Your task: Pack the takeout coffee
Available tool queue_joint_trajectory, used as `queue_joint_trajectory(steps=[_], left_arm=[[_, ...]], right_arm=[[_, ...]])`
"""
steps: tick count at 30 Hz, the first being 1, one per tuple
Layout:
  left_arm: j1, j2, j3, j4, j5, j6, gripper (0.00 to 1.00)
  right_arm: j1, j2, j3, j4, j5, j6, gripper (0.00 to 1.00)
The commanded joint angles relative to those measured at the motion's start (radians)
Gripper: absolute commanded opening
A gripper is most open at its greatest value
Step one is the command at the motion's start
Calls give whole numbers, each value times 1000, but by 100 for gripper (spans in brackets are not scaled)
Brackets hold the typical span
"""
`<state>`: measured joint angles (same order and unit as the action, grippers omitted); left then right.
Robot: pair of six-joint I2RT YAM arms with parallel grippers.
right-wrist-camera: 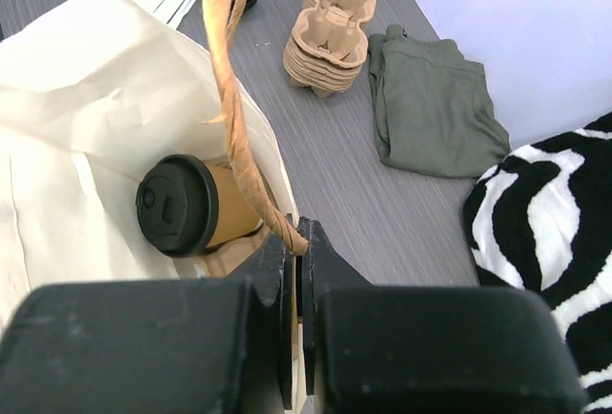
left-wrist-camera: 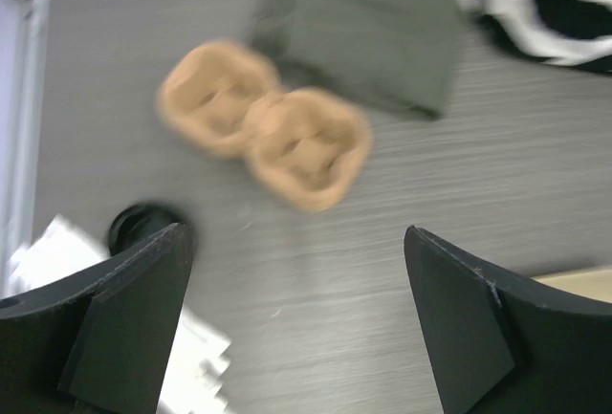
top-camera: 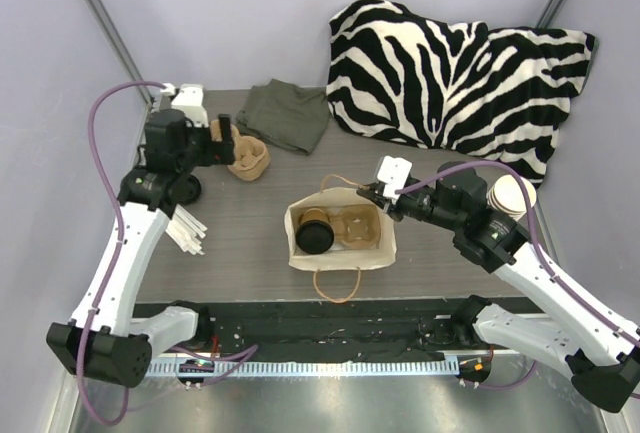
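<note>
The cup (right-wrist-camera: 191,206) (lidded, in the bag (right-wrist-camera: 86,70)) looks light and crushable; take it below the lid, gently. Right gripper (right-wrist-camera: 295,242) pinches the handle (right-wrist-camera: 229,79); left gripper (left-wrist-camera: 296,280) gapes, empty.

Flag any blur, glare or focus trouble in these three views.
Left wrist: motion-blurred, the pulp cup carriers and green cloth smeared. Right wrist: sharp on the lidded coffee cup in the paper bag, near fingers dark and featureless. Top external: even light, crisp, mild glare on the metal strip at the bottom edge.
</note>
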<state>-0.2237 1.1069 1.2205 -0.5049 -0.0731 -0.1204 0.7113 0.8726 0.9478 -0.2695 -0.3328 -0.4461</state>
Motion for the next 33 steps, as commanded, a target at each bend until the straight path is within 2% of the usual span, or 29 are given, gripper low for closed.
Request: queue_joint_trajectory(steps=[1, 7, 12, 14, 16, 23, 33], left_arm=[[168, 76, 97, -203, 100, 13, 94], [313, 266, 258, -515, 82, 34, 89], [432, 330, 264, -583, 70, 1, 81], [489, 337, 240, -578, 96, -16, 78], [517, 346, 220, -567, 99, -18, 75], [635, 390, 136, -546, 145, -36, 65], [713, 516, 155, -472, 171, -55, 50]], right_arm=[[2, 17, 12, 62, 29, -2, 1], [-1, 74, 31, 49, 57, 9, 1], [-19, 126, 48, 32, 100, 18, 3], [-29, 138, 58, 27, 101, 18, 10], [-33, 143, 66, 24, 103, 24, 13], [-39, 151, 104, 12, 124, 53, 41], [-39, 144, 166, -2, 120, 104, 63]])
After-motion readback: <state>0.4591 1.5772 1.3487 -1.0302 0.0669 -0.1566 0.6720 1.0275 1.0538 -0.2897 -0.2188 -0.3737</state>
